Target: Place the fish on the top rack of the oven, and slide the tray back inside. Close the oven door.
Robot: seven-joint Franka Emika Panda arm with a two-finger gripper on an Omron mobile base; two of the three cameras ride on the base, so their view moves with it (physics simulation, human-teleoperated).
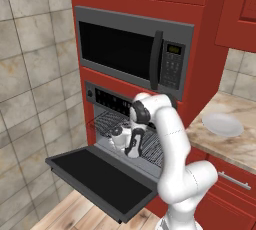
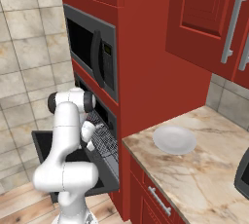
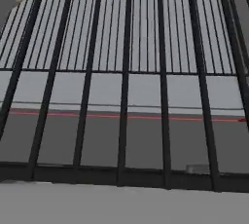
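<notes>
The wide dark-grey oven point(image 1: 100, 105) is seen with its flat dark door point(image 1: 100, 179) dropped open. The grey wire-grid top rack point(image 1: 107, 121) is pulled partly out. The two-finger gripper point(image 1: 116, 136), jaws spread wide and empty, is held just above it. A round white plate point(image 2: 174, 139) sits bare on the marble counter point(image 2: 204, 179); the fish cannot be made out with certainty.

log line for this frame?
stage: at rack | gripper: open, over top rack | oven door: open | plate: on counter
</notes>
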